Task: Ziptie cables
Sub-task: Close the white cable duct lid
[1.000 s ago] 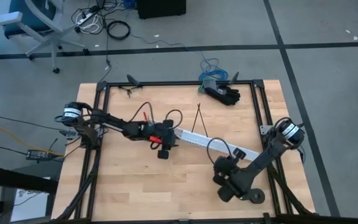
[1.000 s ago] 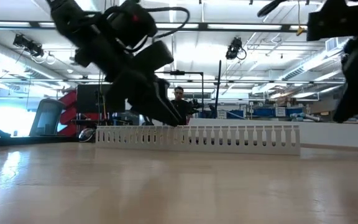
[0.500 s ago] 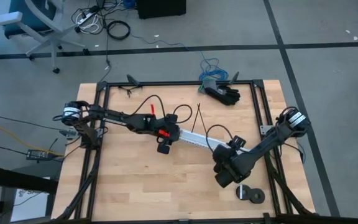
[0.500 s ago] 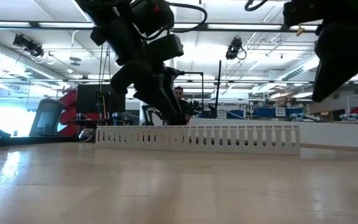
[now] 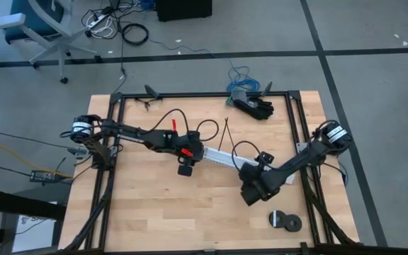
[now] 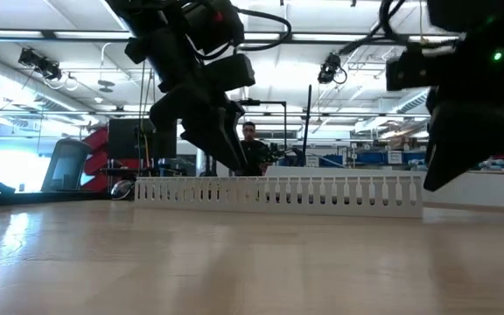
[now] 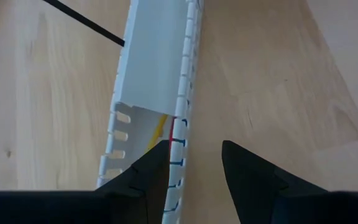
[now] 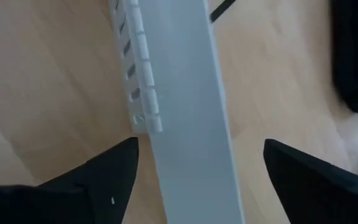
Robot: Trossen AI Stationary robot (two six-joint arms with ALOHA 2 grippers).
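A white slotted channel (image 5: 222, 157) lies slantwise on the table's middle, a white cover (image 7: 157, 56) over most of it. The cables (image 7: 161, 126), yellow, red and blue wires, lie in its uncovered left end. My left gripper (image 7: 194, 155) hangs open over that end (image 5: 195, 154), one finger at the near slotted wall, the other over bare wood. My right gripper (image 8: 197, 174) stands wide open above the channel's right part (image 5: 250, 185), a finger on each side of the cover (image 8: 182, 93). The zipties (image 5: 227, 132) lie just beyond the channel. My left gripper has one finger (image 7: 156, 163) right beside the channel's near slotted wall (image 7: 180, 140), slanting down along the channel from the table's left. I cannot tell whether it touches the wall. Nothing is pinched between its fingers.
A black round roll (image 5: 284, 220) lies near the table's front right corner. A black glove-like bundle (image 5: 255, 106) sits at the far right edge. Blue cable (image 5: 241, 76) lies on the floor beyond the table. The near half of the table is bare wood.
My right gripper has opened wide and gone toward the far left until it stands over the channel. My left gripper has risen a little and tipped over the channel's left end.
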